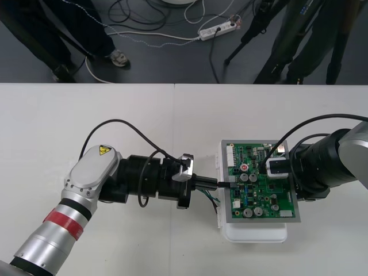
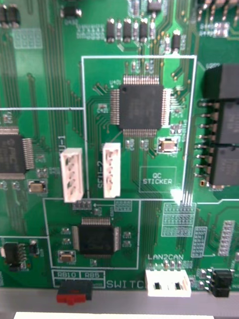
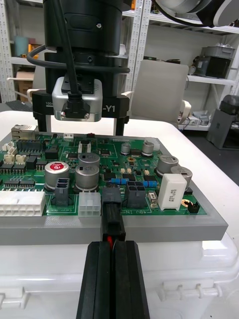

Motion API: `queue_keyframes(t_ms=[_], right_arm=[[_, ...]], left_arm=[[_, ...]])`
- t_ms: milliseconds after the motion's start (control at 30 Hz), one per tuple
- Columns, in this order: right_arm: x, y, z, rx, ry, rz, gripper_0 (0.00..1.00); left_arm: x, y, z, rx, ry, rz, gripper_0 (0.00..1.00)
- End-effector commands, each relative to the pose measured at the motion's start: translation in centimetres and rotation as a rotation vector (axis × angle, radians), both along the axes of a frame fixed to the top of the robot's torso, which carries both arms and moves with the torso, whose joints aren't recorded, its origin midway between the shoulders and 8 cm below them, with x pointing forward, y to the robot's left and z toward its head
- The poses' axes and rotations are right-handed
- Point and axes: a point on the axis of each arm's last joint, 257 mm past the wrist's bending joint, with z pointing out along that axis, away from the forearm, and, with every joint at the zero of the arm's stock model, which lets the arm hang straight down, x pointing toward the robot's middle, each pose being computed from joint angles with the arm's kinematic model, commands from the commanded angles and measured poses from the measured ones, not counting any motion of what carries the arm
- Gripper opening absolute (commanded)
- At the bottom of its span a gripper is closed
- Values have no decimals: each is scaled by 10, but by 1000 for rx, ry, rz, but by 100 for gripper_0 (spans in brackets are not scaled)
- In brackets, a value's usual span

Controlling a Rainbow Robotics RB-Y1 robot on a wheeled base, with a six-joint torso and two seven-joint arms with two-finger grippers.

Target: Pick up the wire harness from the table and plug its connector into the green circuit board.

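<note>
The green circuit board [image 1: 259, 181] lies on its white base [image 1: 256, 234] at the table's right. My left gripper [image 1: 221, 184] reaches in level to the board's left edge. In the left wrist view its fingers [image 3: 97, 279] are shut on the wires just behind the harness's black plug [image 3: 112, 222], with a red wire showing between them. The plug's tip meets a black socket [image 3: 110, 195] on the board's edge; how deep it sits I cannot tell. Green and black wires [image 1: 211, 199] trail under the left gripper. My right gripper [image 3: 78, 130] hovers over the board's far side, open and holding nothing.
The right wrist view looks straight down on chips and white headers [image 2: 112, 172] of the board. A white connector block [image 3: 89, 204] and grey capacitors [image 3: 89, 174] stand close beside the plug. Bare table lies left of and behind the board.
</note>
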Motion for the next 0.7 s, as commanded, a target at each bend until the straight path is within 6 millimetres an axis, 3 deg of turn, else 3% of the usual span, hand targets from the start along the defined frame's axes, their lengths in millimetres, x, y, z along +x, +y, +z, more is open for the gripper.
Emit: queue_keyframes(t_ms=[33,700], right_arm=[[0,11,6,12,-17,-12,100],[0,9,7,14,-16,-16,100]], left_arm=[[-2,-35,22,-29,8,-29,0],[-13,-30,26,-56,40,-60,0]])
